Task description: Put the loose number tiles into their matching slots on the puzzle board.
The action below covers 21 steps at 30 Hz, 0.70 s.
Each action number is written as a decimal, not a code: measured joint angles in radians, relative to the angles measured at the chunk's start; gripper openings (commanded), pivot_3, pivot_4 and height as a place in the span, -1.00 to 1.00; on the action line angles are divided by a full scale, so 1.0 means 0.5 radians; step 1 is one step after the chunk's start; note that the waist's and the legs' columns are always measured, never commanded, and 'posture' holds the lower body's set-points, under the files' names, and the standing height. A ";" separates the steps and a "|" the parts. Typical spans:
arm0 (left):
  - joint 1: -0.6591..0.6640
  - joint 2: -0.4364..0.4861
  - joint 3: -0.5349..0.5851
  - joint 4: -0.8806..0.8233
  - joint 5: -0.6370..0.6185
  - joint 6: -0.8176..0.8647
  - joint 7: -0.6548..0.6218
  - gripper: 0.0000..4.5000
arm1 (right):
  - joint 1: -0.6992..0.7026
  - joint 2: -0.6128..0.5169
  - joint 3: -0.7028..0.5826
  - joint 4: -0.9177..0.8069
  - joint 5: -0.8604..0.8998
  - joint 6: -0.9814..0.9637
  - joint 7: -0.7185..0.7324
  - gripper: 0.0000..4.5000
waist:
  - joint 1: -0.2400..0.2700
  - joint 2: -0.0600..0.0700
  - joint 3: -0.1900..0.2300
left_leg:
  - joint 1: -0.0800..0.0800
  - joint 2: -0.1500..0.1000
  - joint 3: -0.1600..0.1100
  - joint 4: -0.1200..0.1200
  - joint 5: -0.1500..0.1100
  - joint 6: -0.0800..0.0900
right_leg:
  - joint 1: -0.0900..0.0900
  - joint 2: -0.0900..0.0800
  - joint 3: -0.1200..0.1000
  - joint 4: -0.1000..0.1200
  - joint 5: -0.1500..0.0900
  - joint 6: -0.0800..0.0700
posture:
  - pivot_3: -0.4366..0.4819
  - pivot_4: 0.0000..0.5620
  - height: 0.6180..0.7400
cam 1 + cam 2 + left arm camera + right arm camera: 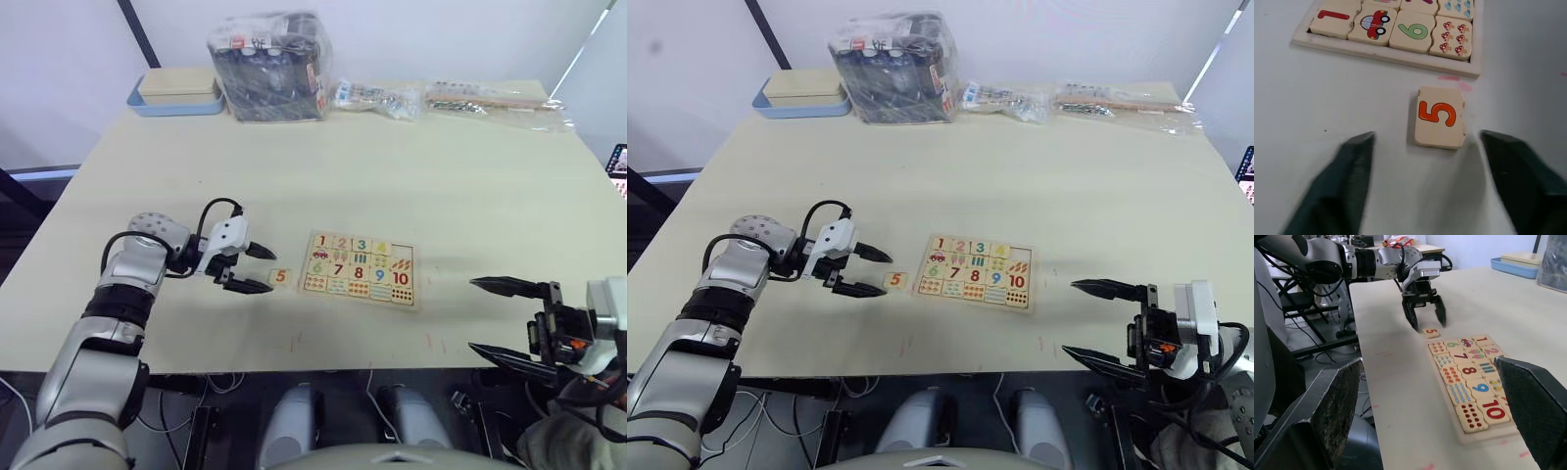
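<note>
1. Both eye views look forward and down from the head over the worktop (392,176).
2. Left wrist view sits close above the 5 tile (1440,117).
3. Right wrist view looks low across the puzzle board (1469,382), which all views share.

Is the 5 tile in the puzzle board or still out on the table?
Out. The 5 tile lies flat on the table, apart from the puzzle board, just beyond the open left gripper's fingertips.
</note>
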 measured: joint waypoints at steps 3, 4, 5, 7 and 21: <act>-0.002 -0.018 -0.010 0.015 -0.004 -0.039 -0.001 -0.04 | 0.015 0.000 -0.019 -0.001 -0.002 -0.004 -0.013 1.00 | 0.000 0.000 0.000 | 0.000 0.000 0.000 0.000 0.000 0.000 | 0.000 0.000 0.000 0.000 0.000 0.000 | -0.05 -0.47 1.00; -0.003 -0.019 -0.015 0.016 -0.007 -0.054 -0.003 -0.04 | 0.018 0.000 -0.023 -0.001 -0.002 -0.004 -0.018 1.00 | 0.001 0.000 0.000 | 0.000 0.000 0.000 0.000 0.000 0.000 | 0.000 0.000 0.000 0.000 0.000 0.000 | -0.05 -0.47 1.00; -0.004 -0.019 -0.019 0.016 -0.006 -0.063 -0.003 -0.04 | 0.019 0.000 -0.028 -0.001 -0.003 -0.005 -0.022 1.00 | 0.002 0.000 0.000 | 0.000 0.000 0.000 0.000 0.000 0.000 | 0.000 0.000 0.000 0.000 0.000 0.000 | -0.05 -0.47 1.00; -0.004 -0.020 -0.022 0.020 -0.006 -0.085 -0.003 -0.04 | 0.026 0.000 -0.031 -0.001 -0.008 -0.007 -0.025 1.00 | 0.002 0.000 0.000 | 0.000 0.000 -0.001 0.000 0.000 0.000 | 0.000 0.000 0.000 0.000 0.000 0.000 | -0.05 -0.47 1.00; -0.024 -0.057 -0.033 0.075 -0.003 -0.175 -0.004 -0.57 | 0.050 0.000 -0.052 -0.001 -0.010 -0.010 -0.028 1.00 | 0.002 0.000 0.000 | 0.000 0.000 0.000 0.000 0.000 0.000 | 0.000 0.000 0.000 0.000 0.000 0.000 | -0.05 -0.47 1.00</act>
